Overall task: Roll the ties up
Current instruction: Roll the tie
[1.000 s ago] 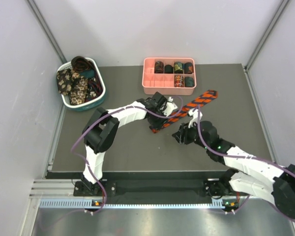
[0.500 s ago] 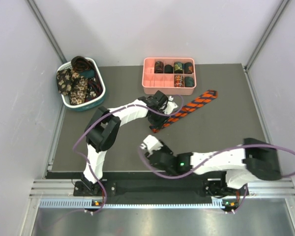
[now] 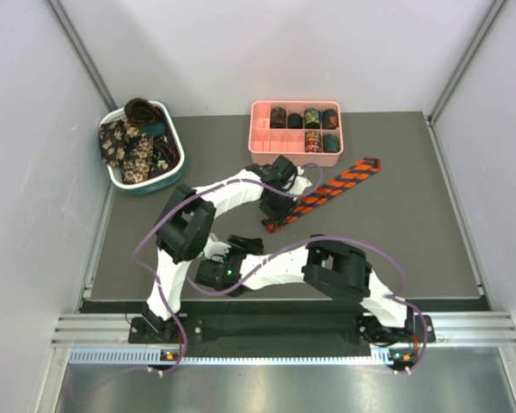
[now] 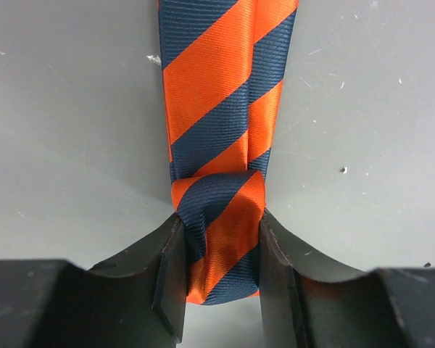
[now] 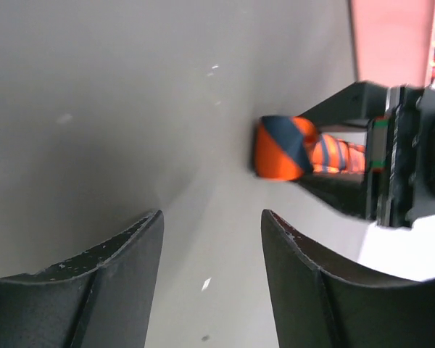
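An orange-and-dark striped tie (image 3: 331, 186) lies slanted across the dark table, its wide tip toward the back right. Its near end is folded into a small roll (image 4: 221, 221). My left gripper (image 3: 278, 213) (image 4: 221, 254) is shut on that roll, a finger pressed against each side. Near the table's front left, short of the tie, my right gripper (image 3: 243, 244) (image 5: 212, 217) is open over the bare surface with nothing between its fingers. In the right wrist view the rolled end (image 5: 283, 148) shows ahead, held in the left gripper. Several rolled ties (image 3: 311, 120) sit in the pink tray.
The pink compartment tray (image 3: 271, 148) stands at the back centre. A white-and-teal basket (image 3: 177, 144) at the back left holds a heap of loose ties (image 3: 129, 146). My right arm (image 3: 335, 267) stretches low across the front of the table.
My right arm swung from the right of the tie across to the front left of the table, and its jaws widened. The left gripper kept its hold on the tie's end.
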`<state>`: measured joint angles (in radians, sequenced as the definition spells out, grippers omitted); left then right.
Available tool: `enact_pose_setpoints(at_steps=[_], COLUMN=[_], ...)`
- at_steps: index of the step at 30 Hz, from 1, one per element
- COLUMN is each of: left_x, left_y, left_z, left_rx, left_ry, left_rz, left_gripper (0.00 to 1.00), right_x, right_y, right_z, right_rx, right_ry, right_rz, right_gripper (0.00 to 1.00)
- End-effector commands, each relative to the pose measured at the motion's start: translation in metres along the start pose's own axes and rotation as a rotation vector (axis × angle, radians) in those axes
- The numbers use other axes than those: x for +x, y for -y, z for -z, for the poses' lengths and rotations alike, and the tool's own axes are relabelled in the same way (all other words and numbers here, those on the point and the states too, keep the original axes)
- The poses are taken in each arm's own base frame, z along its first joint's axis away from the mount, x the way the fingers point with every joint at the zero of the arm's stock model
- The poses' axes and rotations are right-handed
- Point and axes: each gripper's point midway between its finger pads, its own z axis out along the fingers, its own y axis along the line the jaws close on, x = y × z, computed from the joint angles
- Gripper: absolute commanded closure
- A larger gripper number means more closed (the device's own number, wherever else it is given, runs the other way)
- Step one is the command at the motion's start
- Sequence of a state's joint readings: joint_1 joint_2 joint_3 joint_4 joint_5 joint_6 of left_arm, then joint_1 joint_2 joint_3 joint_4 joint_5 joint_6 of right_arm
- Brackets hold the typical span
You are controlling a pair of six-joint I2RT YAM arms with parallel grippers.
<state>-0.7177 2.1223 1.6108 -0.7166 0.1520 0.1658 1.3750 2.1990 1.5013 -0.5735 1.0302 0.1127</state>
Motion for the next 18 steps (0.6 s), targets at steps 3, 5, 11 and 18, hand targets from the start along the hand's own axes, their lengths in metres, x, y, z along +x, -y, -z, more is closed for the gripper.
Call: enact_pose_setpoints(at_steps=[3, 5, 11, 18], left_x=[0.075, 0.078, 0.087, 0.095], left_y=[0.022, 0.024, 0.03, 0.038], left_z=[-0.012, -0.011, -0.007, 0.0], left_rx=[0.068, 0.068, 0.064, 0.064], left_ry=[-0.307, -0.322, -0.376, -0.424], left_rz=[0.083, 0.087, 0.109, 0.122], left_gripper=[0.78, 0.78, 0.78, 0.76], right_x=[0.006, 0.004, 0.001, 0.005], right_y=[0.025, 0.025, 0.028, 0.021], right_z=[-0.023, -0.031, -0.043, -0.053], right_rx=[0.067, 0.049, 0.024, 0.006], right_ry=[-0.102, -0.109, -0.119, -0.13], right_rz=[0.129, 0.129, 0.148, 0.169], right_gripper=[0.43, 0.43, 0.43, 0.44])
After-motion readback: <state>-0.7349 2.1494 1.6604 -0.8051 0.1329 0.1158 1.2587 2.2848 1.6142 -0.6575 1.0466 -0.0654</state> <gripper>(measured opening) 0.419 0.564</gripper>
